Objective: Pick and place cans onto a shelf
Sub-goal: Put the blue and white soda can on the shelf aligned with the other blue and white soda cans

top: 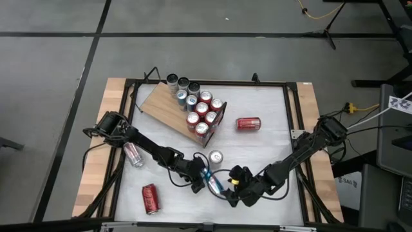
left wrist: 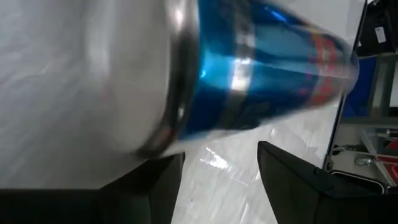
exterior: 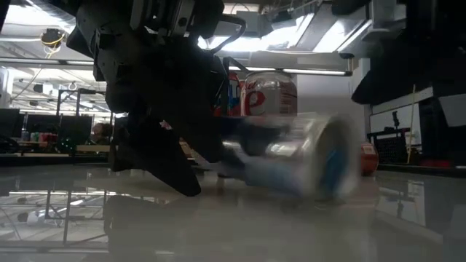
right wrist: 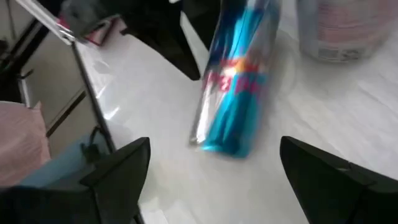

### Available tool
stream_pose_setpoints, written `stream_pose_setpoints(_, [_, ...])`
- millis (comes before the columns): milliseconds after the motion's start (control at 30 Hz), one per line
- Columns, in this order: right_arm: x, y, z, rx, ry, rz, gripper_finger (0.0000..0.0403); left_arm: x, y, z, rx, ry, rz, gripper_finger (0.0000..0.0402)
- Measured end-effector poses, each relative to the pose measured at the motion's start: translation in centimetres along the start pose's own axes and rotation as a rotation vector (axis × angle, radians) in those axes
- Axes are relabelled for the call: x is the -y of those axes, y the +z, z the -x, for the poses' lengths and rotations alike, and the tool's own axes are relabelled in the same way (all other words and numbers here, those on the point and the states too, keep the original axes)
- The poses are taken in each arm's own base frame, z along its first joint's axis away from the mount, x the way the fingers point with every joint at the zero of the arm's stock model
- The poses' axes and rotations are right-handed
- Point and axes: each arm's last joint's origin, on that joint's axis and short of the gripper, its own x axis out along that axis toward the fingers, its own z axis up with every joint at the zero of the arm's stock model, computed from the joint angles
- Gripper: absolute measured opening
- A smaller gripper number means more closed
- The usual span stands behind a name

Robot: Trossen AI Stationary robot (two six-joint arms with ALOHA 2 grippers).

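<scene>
A slim blue-and-silver can (top: 212,183) (right wrist: 233,87) lies on its side on the white table, blurred, between my two grippers. My left gripper (top: 201,175) (left wrist: 217,155) is half open right at the can's far end (left wrist: 261,68), and the table shows between its fingers. My right gripper (top: 233,191) (right wrist: 211,168) is open a little short of the can's near end, touching nothing. Several cans (top: 201,111) stand on the wooden shelf (top: 162,103) at the back. My left gripper stands with one fingertip (left wrist: 163,171) right at the can's silver-rimmed end (left wrist: 171,118), and the can lies across in front of both fingertips, not between them. Whether the finger touches it I cannot tell. The can rests on its side on the table.
One can (top: 215,156) stands upright just behind the grippers. A red can (top: 248,124) lies right of the shelf, a silver-and-red one (top: 133,154) by the left arm, and another red one (top: 150,198) at the near left. Black frame bars (top: 293,116) border the table.
</scene>
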Motion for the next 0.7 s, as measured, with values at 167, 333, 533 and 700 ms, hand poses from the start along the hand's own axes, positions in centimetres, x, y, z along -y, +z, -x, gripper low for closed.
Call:
stream_pose_setpoints(167, [0.2,0.7,-0.3,-0.016,-0.001,-0.008,0.0351,0.0,0.0,0.0,-0.003,0.001,0.000,0.0204])
stream_pose_setpoints(333, [0.3,0.9,-0.4,-0.015,-0.003,0.018,0.0351,0.0,-0.1,0.0,-0.016,-0.009,-0.045,0.0204])
stream_pose_setpoints(533, [0.3,0.9,-0.4,-0.030,0.002,0.033,0.0351,0.8,-0.6,1.0,-0.077,-0.049,-0.158,0.0205])
stream_pose_setpoints(700, [0.4,0.9,-0.4,-0.034,-0.005,0.038,0.0351,2.6,-0.5,3.5,-0.037,-0.114,-0.279,0.0205])
